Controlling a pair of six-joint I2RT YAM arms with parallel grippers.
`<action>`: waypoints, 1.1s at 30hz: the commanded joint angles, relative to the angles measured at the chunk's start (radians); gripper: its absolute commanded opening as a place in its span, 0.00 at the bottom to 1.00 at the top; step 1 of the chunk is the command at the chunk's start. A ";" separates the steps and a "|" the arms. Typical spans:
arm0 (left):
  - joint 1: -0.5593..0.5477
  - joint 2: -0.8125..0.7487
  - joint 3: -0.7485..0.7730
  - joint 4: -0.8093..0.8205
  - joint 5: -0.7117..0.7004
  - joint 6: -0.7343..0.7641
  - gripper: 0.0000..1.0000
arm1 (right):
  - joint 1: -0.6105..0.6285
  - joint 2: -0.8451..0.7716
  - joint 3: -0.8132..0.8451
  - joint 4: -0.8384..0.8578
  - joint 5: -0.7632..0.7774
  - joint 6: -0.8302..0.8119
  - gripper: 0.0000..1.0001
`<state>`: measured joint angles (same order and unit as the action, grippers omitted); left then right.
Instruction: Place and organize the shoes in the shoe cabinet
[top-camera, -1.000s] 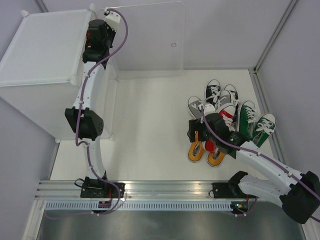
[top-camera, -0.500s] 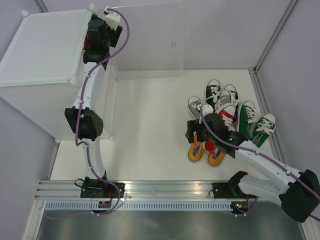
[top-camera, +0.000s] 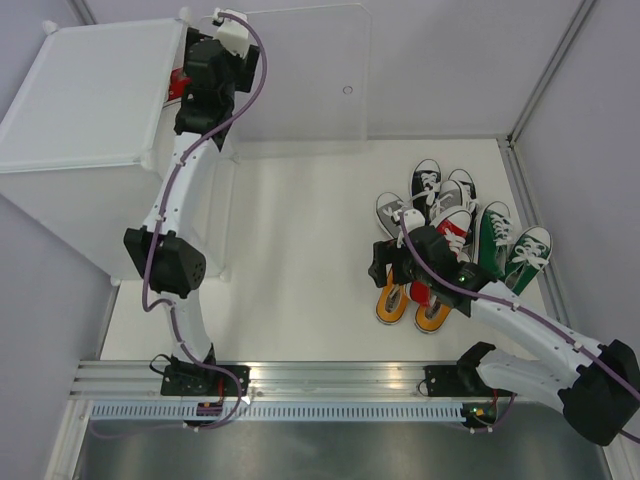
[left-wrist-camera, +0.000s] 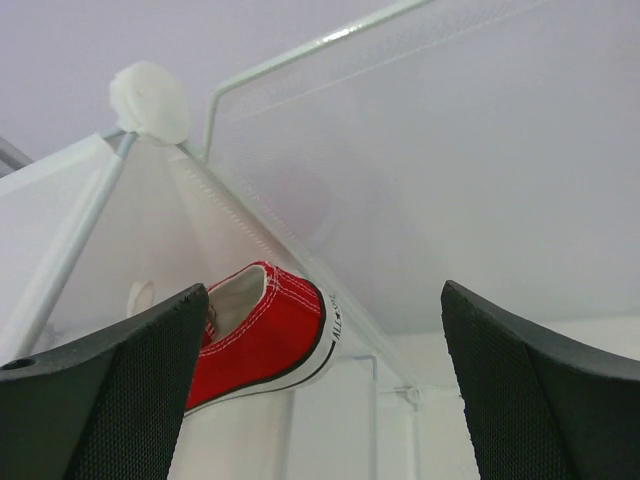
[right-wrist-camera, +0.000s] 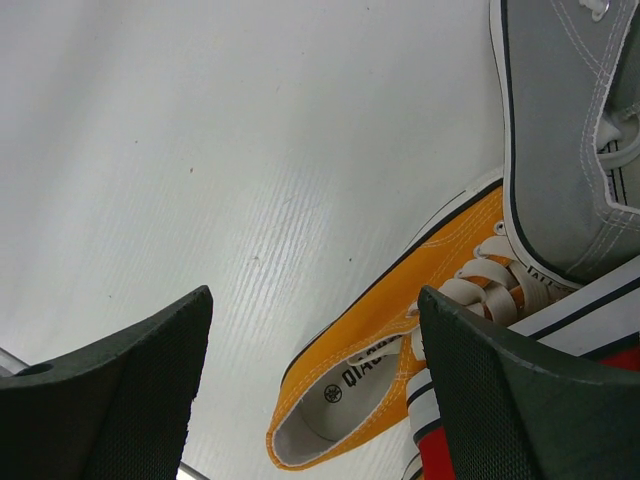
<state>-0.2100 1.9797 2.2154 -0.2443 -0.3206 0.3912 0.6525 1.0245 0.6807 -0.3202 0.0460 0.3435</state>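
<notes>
The shoe cabinet (top-camera: 90, 100) stands at the back left, its clear door (top-camera: 300, 70) swung open. One red shoe (left-wrist-camera: 265, 330) lies inside on a shelf, and shows as a red patch (top-camera: 178, 82) from above. My left gripper (left-wrist-camera: 322, 300) hangs open at the cabinet's mouth (top-camera: 215, 75), holding nothing. The other shoes lie in a heap at the right: an orange pair (top-camera: 390, 303), grey (top-camera: 392, 212), black (top-camera: 427, 180), green (top-camera: 493, 228) and a red one (top-camera: 455, 225). My right gripper (right-wrist-camera: 312, 300) is open just above the orange shoe (right-wrist-camera: 400, 330), at the heap's left edge (top-camera: 385, 268).
A grey shoe (right-wrist-camera: 560, 120) overlaps the orange one's toe. A grey metal rail (top-camera: 520, 190) borders the table on the right, close to the green shoes. The metal rail (top-camera: 320, 385) with both arm bases runs along the near edge.
My left gripper has opened and let go of the red shoe in the cabinet, then drawn back a little to the right. The right gripper has edged slightly left, still open.
</notes>
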 joint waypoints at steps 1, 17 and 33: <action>-0.017 -0.090 -0.039 0.074 -0.133 -0.112 1.00 | 0.002 -0.029 -0.006 0.044 -0.021 -0.009 0.87; -0.126 -0.412 -0.466 -0.136 -0.172 -0.492 1.00 | 0.002 -0.104 0.000 0.015 0.093 0.017 0.87; -0.193 -0.771 -0.884 -0.369 -0.055 -0.695 1.00 | 0.002 -0.161 0.051 -0.120 0.272 0.097 0.86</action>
<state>-0.3912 1.2205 1.3582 -0.5529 -0.3790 -0.2375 0.6525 0.8864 0.6891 -0.4179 0.2916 0.4164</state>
